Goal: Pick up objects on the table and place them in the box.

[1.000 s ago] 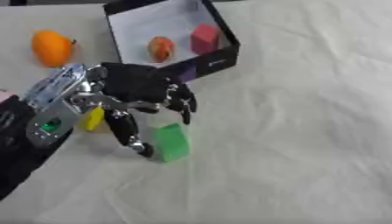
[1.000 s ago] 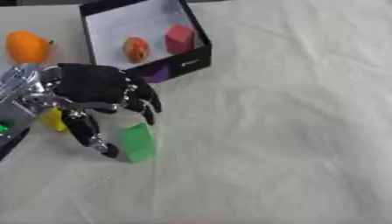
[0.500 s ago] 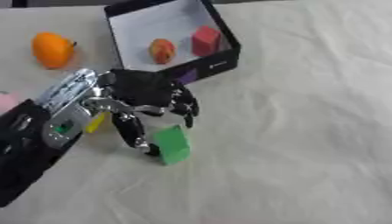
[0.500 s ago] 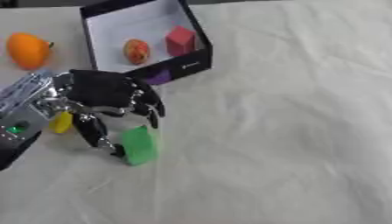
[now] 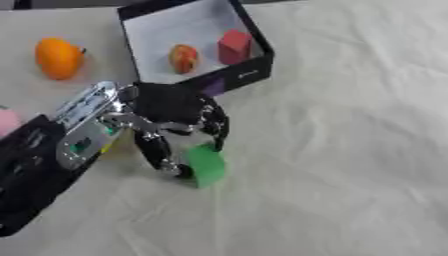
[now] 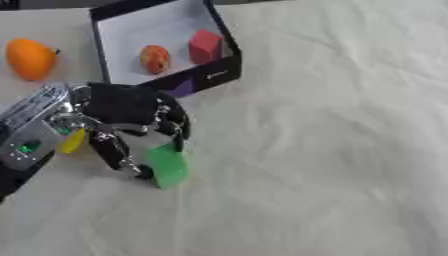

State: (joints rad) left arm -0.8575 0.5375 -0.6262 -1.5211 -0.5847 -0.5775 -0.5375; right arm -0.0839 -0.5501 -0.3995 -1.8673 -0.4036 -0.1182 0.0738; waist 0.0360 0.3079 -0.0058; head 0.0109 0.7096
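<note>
A green block (image 5: 206,165) lies on the white cloth in front of the box. My left hand (image 5: 171,109) hangs over it, fingers curled down on the block's far side and thumb (image 5: 162,155) against its left side, so the block sits between them. The black box (image 5: 254,37) with a white floor stands at the back and holds a red block (image 5: 234,46) and an orange-red fruit (image 5: 183,58). A yellow piece (image 6: 73,141) shows just left of the hand, partly hidden by the wrist. My right hand is out of sight.
An orange fruit (image 5: 58,58) lies on the cloth left of the box. A pink thing (image 5: 7,122) shows at the left edge. A purple patch shows on the box's front wall. The cloth to the right is wrinkled.
The left hand has lowered and shifted slightly toward the green block, and its thumb and fingers have closed in around it. The block has shifted slightly to the right.
</note>
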